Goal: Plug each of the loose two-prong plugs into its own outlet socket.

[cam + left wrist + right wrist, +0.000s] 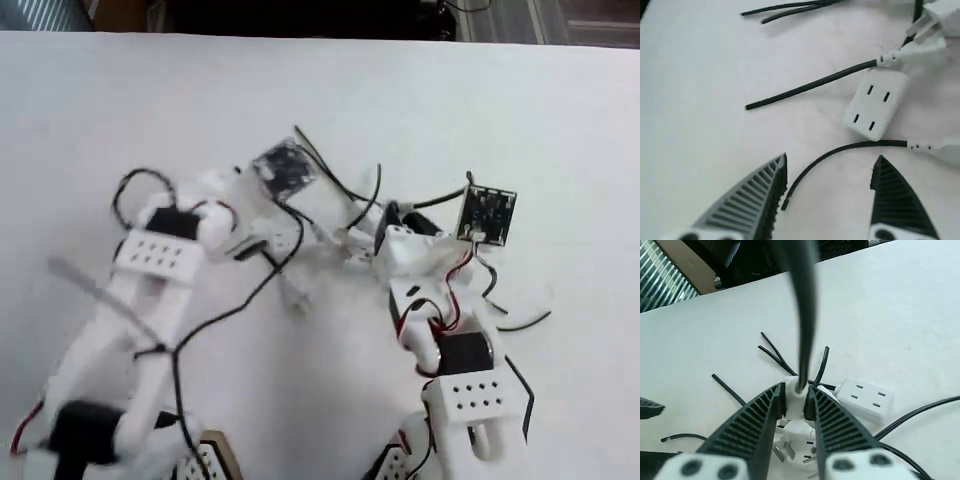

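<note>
My right gripper (795, 390) is shut on a white two-prong plug (799, 427). Its black cord (802, 315) rises toward the camera and its metal prongs (784, 450) point down at the table. The white outlet block (865, 397) lies just beside that plug, with two pairs of slots facing up. My left gripper (827, 175) hovers open above the table, over the free end of a black cord (805, 172). The outlet block (874, 102) lies a short way beyond the fingertips. A second white plug (942, 150) lies beside it, and a third (932, 22) farther off.
Several loose black cords (805, 87) lie scattered on the white table (480, 110) around the block. In the high view both arms meet mid-table, with the right gripper (362, 245) and left gripper (292, 262) close together. The far edge of the table is bare.
</note>
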